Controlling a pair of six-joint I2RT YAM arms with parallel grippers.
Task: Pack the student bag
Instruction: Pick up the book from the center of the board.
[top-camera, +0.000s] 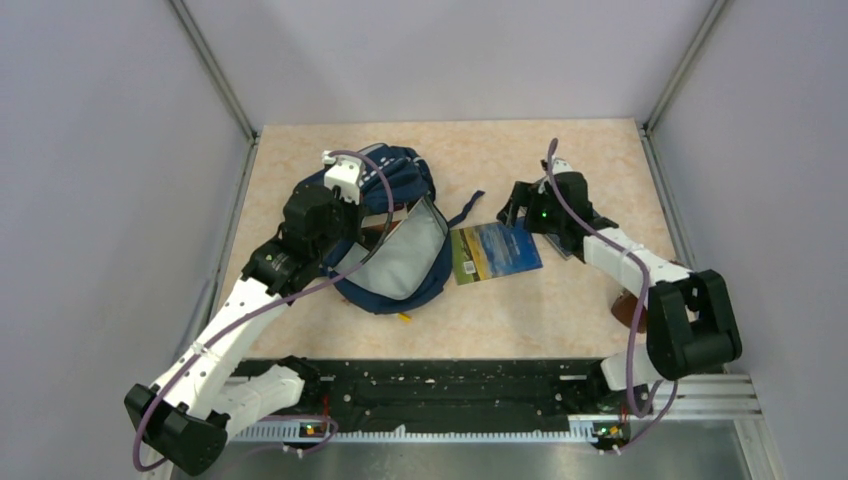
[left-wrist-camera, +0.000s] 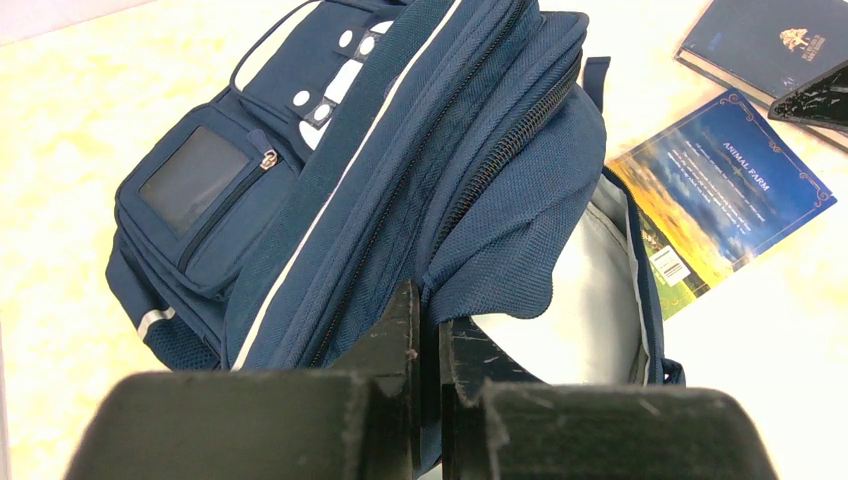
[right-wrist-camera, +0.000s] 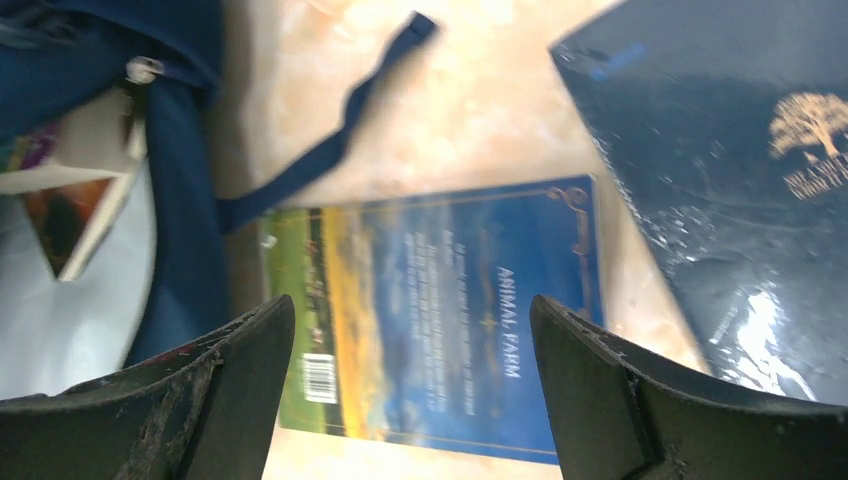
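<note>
At table (top-camera: 560, 310) left, student bag (top-camera: 405, 172) lies open, with left gripper (left-wrist-camera: 428, 310) clamped on its mouth edge. Right gripper (right-wrist-camera: 412, 315), jaws spread, hovers over Animal Farm paperback (top-camera: 497, 252). Loading step; next: descend, grasp, insert.

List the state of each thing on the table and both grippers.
student bag: unzipped, mouth held open.
Animal Farm book: lying flat, barcode side up.
dark book: flat, emblem side up.
left gripper: shut on the bag's flap.
right gripper: open, over Animal Farm book.
</note>
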